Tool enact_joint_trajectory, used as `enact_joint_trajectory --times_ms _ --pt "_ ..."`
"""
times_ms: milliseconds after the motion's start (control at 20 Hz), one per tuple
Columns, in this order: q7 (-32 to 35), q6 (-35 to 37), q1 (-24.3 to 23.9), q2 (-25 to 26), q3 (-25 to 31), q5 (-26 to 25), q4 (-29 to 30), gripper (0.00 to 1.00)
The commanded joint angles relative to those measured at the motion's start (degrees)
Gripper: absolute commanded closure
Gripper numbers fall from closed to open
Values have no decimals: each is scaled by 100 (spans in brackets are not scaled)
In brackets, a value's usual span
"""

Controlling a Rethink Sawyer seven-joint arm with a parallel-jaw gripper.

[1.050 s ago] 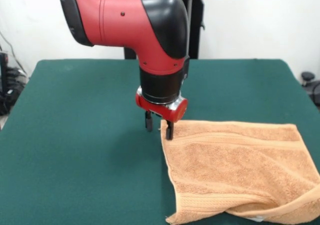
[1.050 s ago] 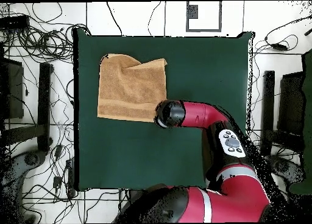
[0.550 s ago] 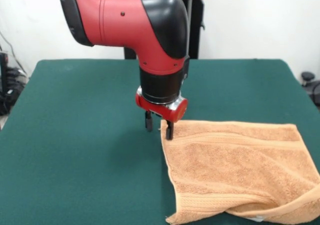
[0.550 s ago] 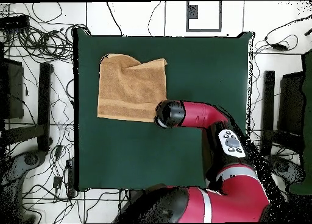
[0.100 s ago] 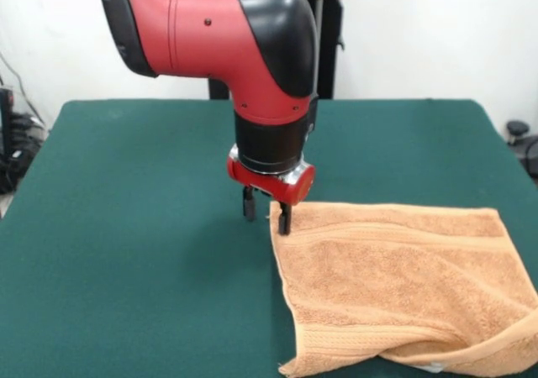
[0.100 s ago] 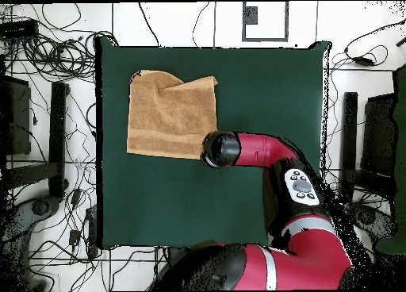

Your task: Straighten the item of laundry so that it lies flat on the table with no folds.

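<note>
The gripper [image 5: 267,215] is low over the table [image 5: 126,227], with its two fingers wide apart. One finger stands on the bare green, the other right at the towel's [image 5: 395,286] corner. It has not pinched the cloth yet.

The towel lies near one corner of the table, close to two of its edges. Most of it is flat, but the part by the table edge farthest from the gripper is folded over, with a white tag [image 5: 430,367] peeking out under it.

To do this step well, I think the fingers should close tight on only the top layer of the corner. Then pull slowly and low, away from the fold, so the cloth slides out smooth and does not bunch.
</note>
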Motion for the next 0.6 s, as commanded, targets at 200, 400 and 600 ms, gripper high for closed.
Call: enact_joint_trajectory --times_ms 200,400,600 --pt "-460 -347 -107 280 369 -538 842 0" --pt "-512 -368 -177 245 367 -615 915 0" --pt "-592 -365 -263 204 395 -683 981 0"
